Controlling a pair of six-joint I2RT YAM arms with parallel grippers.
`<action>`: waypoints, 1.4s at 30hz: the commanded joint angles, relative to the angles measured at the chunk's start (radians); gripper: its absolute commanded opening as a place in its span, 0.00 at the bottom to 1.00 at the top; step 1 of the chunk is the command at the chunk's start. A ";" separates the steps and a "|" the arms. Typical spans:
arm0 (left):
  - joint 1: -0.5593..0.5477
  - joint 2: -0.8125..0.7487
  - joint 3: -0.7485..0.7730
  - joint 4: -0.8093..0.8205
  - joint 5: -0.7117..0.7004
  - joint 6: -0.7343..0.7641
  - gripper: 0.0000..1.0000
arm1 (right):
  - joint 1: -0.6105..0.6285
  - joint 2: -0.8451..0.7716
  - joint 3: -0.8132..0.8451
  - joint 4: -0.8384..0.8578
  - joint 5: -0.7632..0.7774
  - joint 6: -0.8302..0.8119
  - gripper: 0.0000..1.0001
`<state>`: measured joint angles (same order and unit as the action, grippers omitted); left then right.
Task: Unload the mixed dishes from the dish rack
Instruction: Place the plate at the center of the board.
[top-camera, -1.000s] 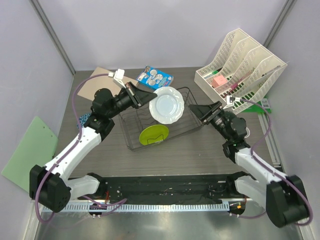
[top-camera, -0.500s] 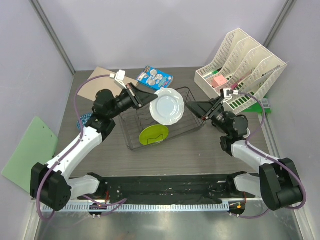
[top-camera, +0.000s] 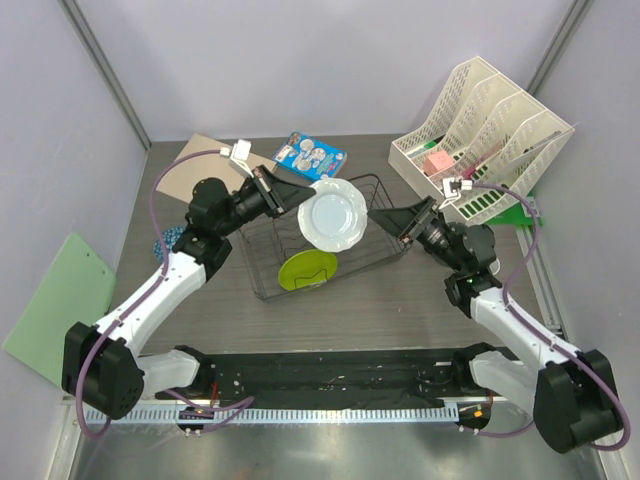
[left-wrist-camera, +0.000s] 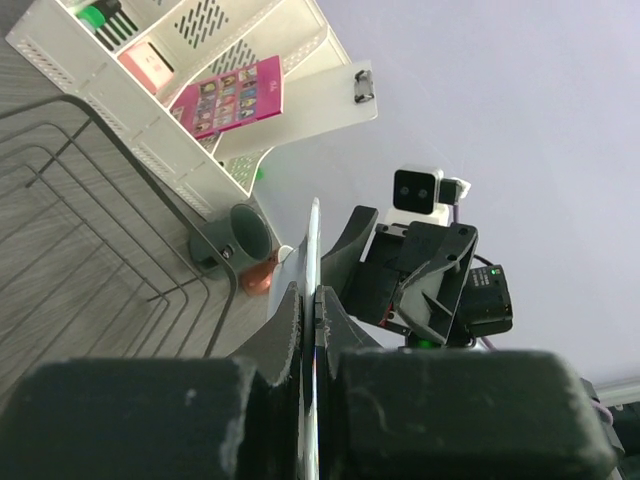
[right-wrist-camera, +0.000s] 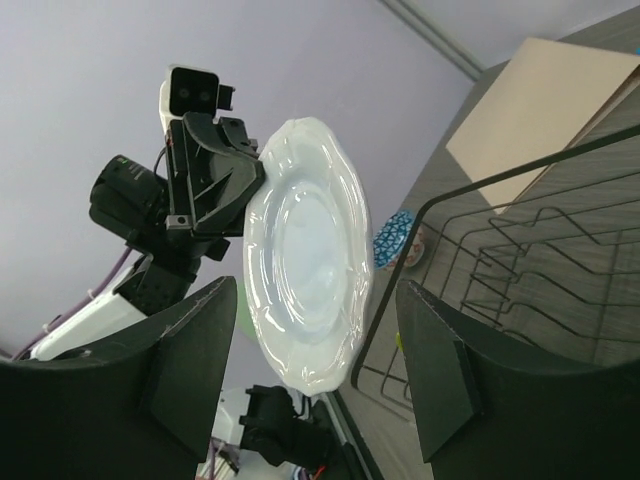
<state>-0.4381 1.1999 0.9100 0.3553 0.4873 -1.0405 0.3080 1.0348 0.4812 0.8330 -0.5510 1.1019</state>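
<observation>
My left gripper (top-camera: 302, 196) is shut on the rim of the white plate (top-camera: 333, 213) and holds it upright above the dish rack (top-camera: 262, 262). In the left wrist view the plate (left-wrist-camera: 315, 225) is edge-on between the closed fingers. The lime-green plate (top-camera: 307, 269) stands in the rack. My right gripper (top-camera: 392, 221) is open and empty, pointing at the white plate (right-wrist-camera: 305, 260) from its right, a short way off. The blue bowl (right-wrist-camera: 396, 240) sits on the table beyond the rack's left side. The grey mug (left-wrist-camera: 243, 234) and salmon-pink cup (left-wrist-camera: 262, 280) stand by the rack's right side.
A white slotted file organiser (top-camera: 486, 140) stands at the back right. A blue snack packet (top-camera: 310, 153) lies behind the rack. A brown card (top-camera: 192, 166) lies at the back left and a green clipboard (top-camera: 55, 300) lies off the table's left edge.
The right arm has swung and its gripper has edged a little towards the plate. The left gripper still holds the white plate, almost unmoved.
</observation>
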 joint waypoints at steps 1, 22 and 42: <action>0.001 -0.029 0.018 0.100 0.014 -0.010 0.01 | 0.005 -0.110 0.004 -0.121 0.100 -0.126 0.71; 0.001 -0.014 -0.008 0.160 0.028 -0.058 0.01 | 0.042 0.036 0.051 -0.026 0.046 -0.080 0.71; 0.001 -0.063 0.052 0.006 -0.042 0.077 0.01 | 0.117 0.148 0.126 -0.015 -0.007 -0.060 0.01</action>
<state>-0.4362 1.2011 0.8841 0.3897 0.4938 -1.0473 0.4217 1.2472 0.5724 0.8341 -0.5865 1.0828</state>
